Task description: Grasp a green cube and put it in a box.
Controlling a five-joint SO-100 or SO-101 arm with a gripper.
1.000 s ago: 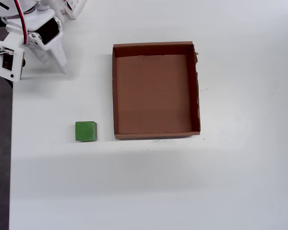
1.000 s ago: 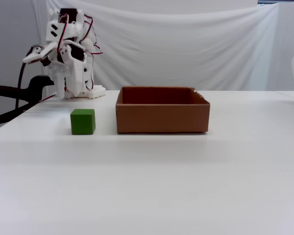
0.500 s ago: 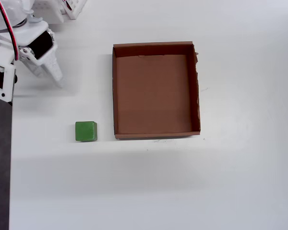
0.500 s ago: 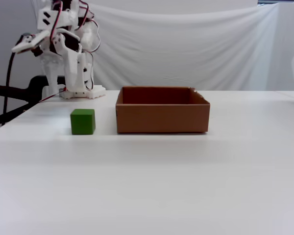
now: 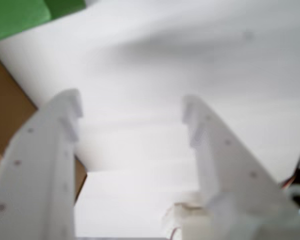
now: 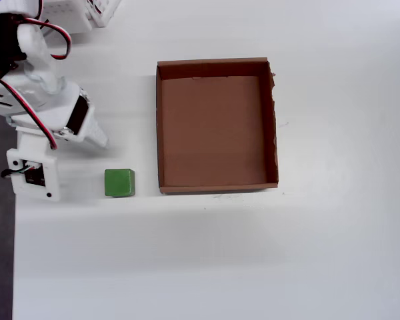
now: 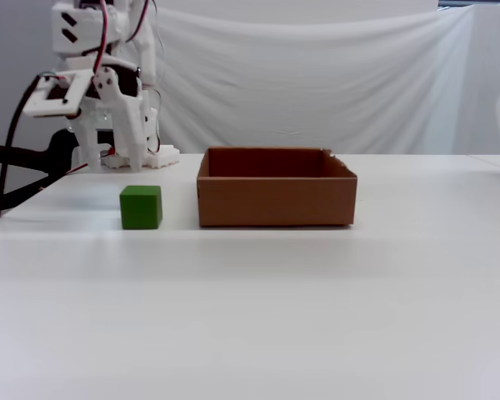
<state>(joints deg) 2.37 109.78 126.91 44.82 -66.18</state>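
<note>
The green cube [image 6: 119,182] sits on the white table, just left of the box's near-left corner in the overhead view. It stands left of the box in the fixed view [image 7: 141,207] and shows at the top left corner of the wrist view [image 5: 20,17]. The box [image 6: 217,63] is an empty brown cardboard tray; it also shows in the fixed view [image 7: 275,200] and at the wrist view's left edge [image 5: 5,110]. My gripper [image 5: 131,105] [image 6: 100,139] is open and empty, its white fingers wide apart over bare table. It hangs above and behind the cube [image 7: 138,157], touching nothing.
The arm's white wrist hangs left of the cube by the table's dark left edge. A white perforated object [image 6: 80,13] lies at the far left corner. A black cable [image 7: 17,158] hangs at the left. A white cloth backs the table.
</note>
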